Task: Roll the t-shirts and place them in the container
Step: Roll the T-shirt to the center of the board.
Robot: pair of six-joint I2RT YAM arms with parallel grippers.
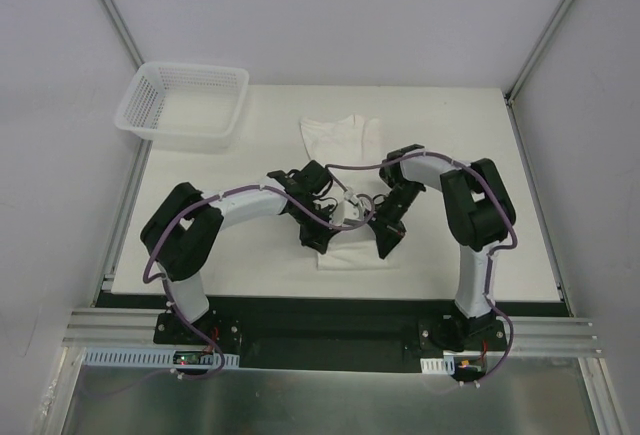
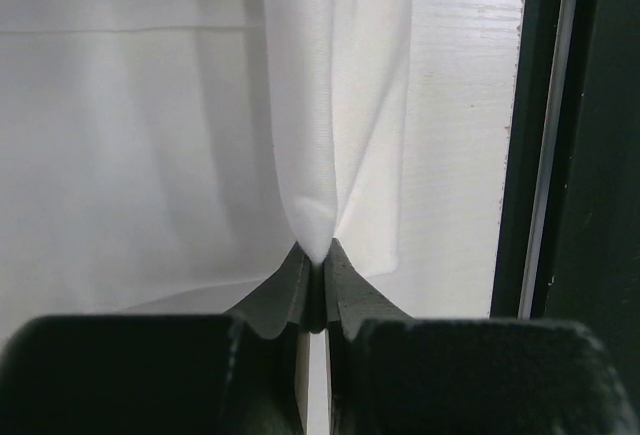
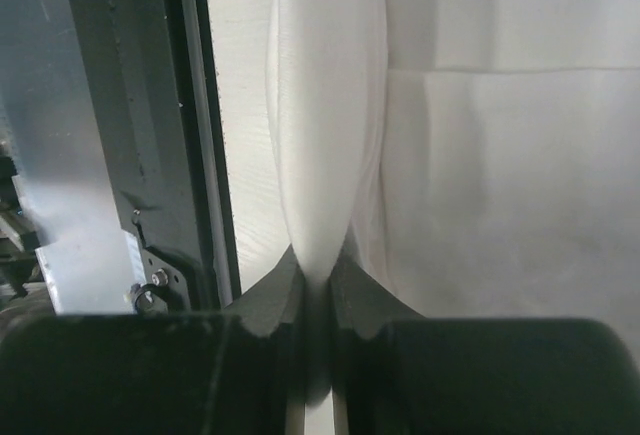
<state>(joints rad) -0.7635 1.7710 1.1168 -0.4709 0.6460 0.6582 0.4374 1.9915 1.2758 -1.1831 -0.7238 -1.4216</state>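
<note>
Starting at the far left, you have the white mesh basket (image 1: 185,100) well apart from the work. Next, the left jaws are pinched tight on a raised fold of the t-shirt (image 1: 340,137), toward its left end. Its long axis runs side to side across the counter (image 1: 200,255) (neither arm is nearer). On the right, the right jaws are clamped on the same fold, so I judge your roll should travel forward.

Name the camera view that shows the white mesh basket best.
Top external: the basket shows whole, at the far left corner of the table. Both wrist views miss it entirely; each shows only pinched white t-shirt fabric and the table's near edge.
</note>
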